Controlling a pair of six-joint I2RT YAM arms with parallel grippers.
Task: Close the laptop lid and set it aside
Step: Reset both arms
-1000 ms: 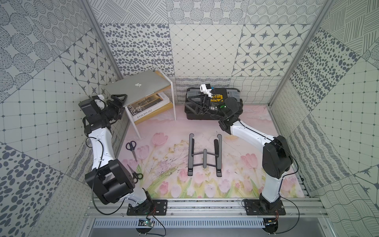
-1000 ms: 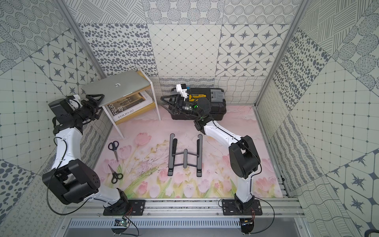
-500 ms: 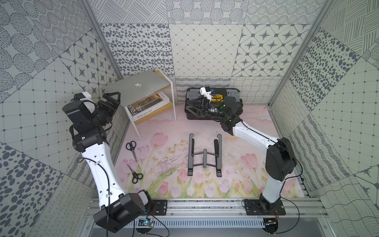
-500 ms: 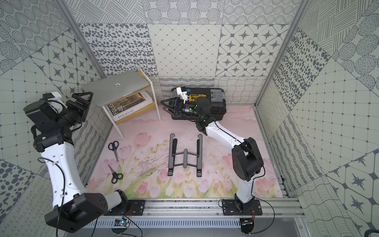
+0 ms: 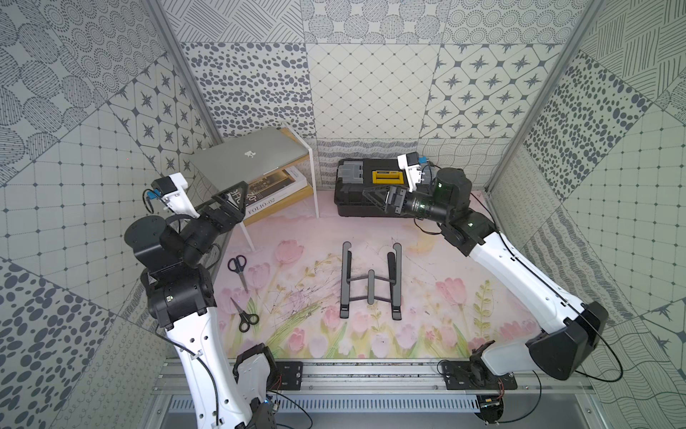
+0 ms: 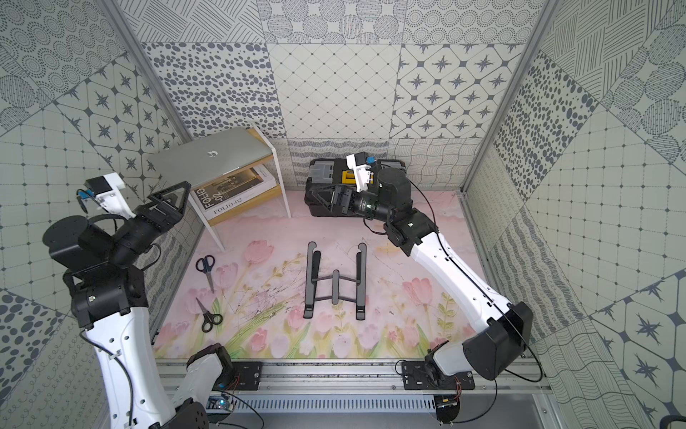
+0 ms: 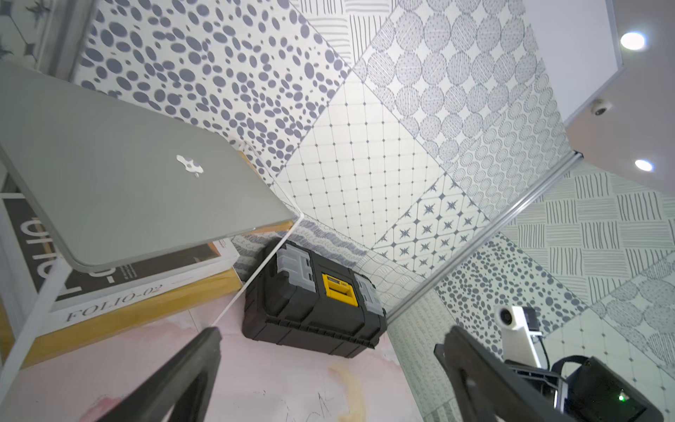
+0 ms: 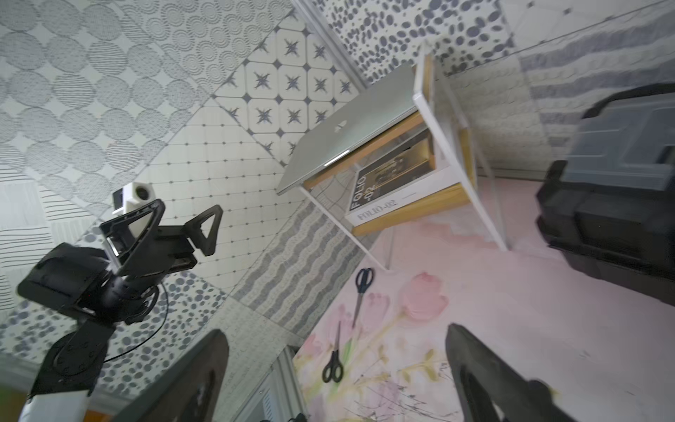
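The silver laptop [image 5: 237,165] [image 6: 200,163] lies flat on top of a white-framed shelf at the back left. Its lid [image 7: 128,175] [image 8: 347,128] is down on the base, with the logo facing up. My left gripper [image 5: 232,197] [image 6: 169,202] [image 7: 330,336] hangs open just off the laptop's near left corner, apart from it, with nothing between its fingers. It also shows in the right wrist view [image 8: 186,223]. My right gripper [image 5: 373,198] [image 6: 323,198] [image 8: 336,334] stands open and empty in front of the toolbox, pointing left toward the shelf.
A black-and-yellow toolbox [image 5: 356,182] sits at the back, right of the shelf [image 5: 313,178]. A FOLIO-02 book [image 5: 274,193] lies on the lower shelf. A dark folding stand [image 5: 371,284] lies mid-mat. Two scissors [image 5: 239,265] [image 5: 245,315] lie on the left.
My left arm has swung upright, its elbow lifting from low by the mat, while its gripper stayed near the laptop's corner. The right gripper drew back slightly to the right.
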